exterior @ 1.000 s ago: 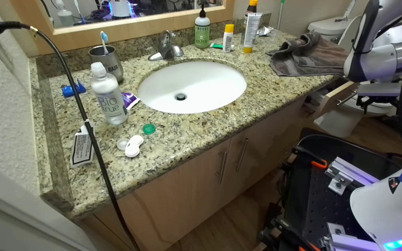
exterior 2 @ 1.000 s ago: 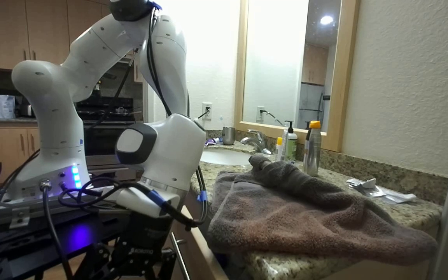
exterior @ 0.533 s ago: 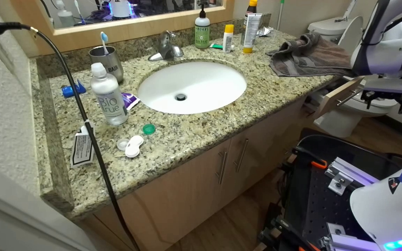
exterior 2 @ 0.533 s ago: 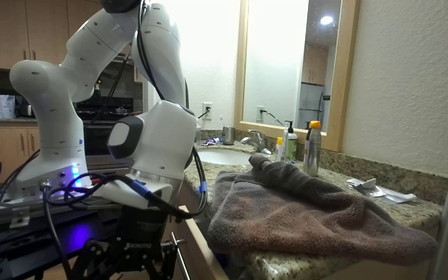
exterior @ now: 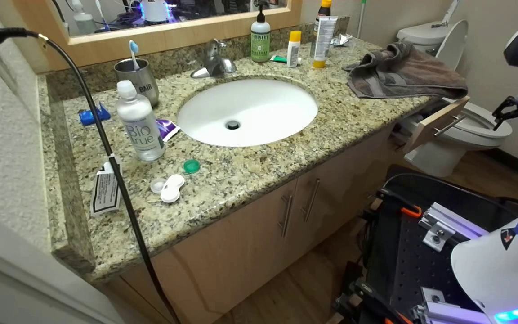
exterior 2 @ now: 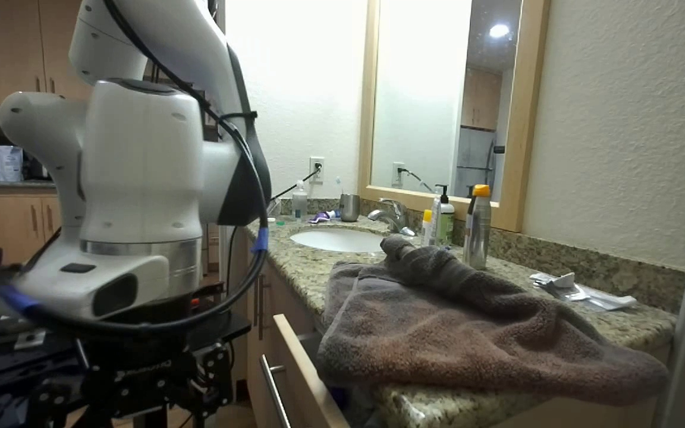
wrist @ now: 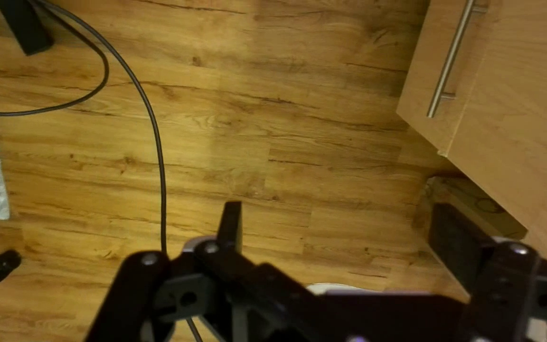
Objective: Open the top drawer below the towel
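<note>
My tool [wrist: 343, 228] is spread wide and has hold of nothing. Near it hangs a black cable [exterior 2: 256, 264]; if I turn carelessly, it could catch the handle [exterior 2: 275, 390]. The top drawer [exterior: 435, 121] stands pulled out below the front edge of the surface [exterior: 250, 180], so I think a low approach may push it closed. Above it, the towel [exterior 2: 467, 333] lies over the front corner; a bump could make it slide into the drawer.

Textured wall [exterior 2: 610, 131], wood-framed mirror [exterior 2: 423, 101], speckled counter [exterior: 250, 168], wood-plank floor [wrist: 254, 128].
</note>
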`<state>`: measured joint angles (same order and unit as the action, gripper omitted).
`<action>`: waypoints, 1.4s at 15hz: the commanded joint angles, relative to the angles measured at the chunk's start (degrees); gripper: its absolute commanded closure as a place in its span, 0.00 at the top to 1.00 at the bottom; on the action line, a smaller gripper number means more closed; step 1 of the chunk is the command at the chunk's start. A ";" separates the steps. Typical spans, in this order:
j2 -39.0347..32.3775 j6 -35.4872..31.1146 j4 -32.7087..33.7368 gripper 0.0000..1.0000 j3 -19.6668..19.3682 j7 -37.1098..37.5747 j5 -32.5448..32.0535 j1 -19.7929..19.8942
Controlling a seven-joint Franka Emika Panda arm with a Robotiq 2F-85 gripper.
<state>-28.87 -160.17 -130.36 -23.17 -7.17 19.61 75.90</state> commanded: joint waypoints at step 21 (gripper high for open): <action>17.18 10.55 -8.83 1.00 4.76 16.23 -1.21 -5.55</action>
<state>-11.60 -149.92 -139.30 -16.31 9.52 17.74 72.51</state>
